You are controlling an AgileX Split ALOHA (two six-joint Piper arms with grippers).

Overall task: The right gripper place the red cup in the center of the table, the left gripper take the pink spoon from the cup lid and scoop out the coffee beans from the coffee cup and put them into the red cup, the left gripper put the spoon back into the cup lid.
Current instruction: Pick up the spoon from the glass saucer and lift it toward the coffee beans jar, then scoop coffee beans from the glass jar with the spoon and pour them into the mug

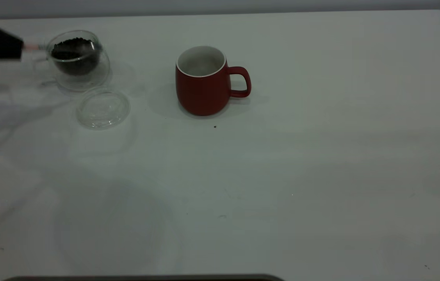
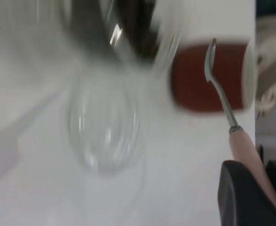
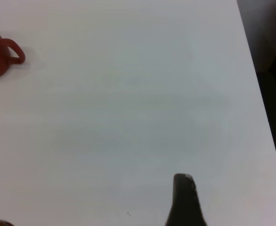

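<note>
White table (image 1: 321,175) fills the exterior view, grey wall strip behind its far edge.

We judge step one done: red cup (image 1: 204,84) stands upright near the middle of the table, a bit toward the far edge, handle facing the right edge. Interior looks white and empty from here, so no beans moved over yet as far as we can see.

Coffee cup (image 1: 79,58) sits near the far left corner, upright, coffee beans (image 1: 73,48) heaped inside. Cup lid (image 1: 103,107) lies flat on the table just beside it on the near side, apart from the red cup, nothing on it.

Left gripper (image 1: 18,48) is at the left edge, clamped on the handle of the pink spoon (image 1: 32,47); spoon reaches level across the coffee cup's rim with its bowl over the beans. We cannot tell whether the bowl is loaded.

Right arm is parked off to the right side; only one dark finger (image 3: 185,200) shows in its wrist view, and its gripper is open and empty.

We put this at the scoop stage. Left to do: carry beans to the red cup, tip them in, return spoon to the lid.
</note>
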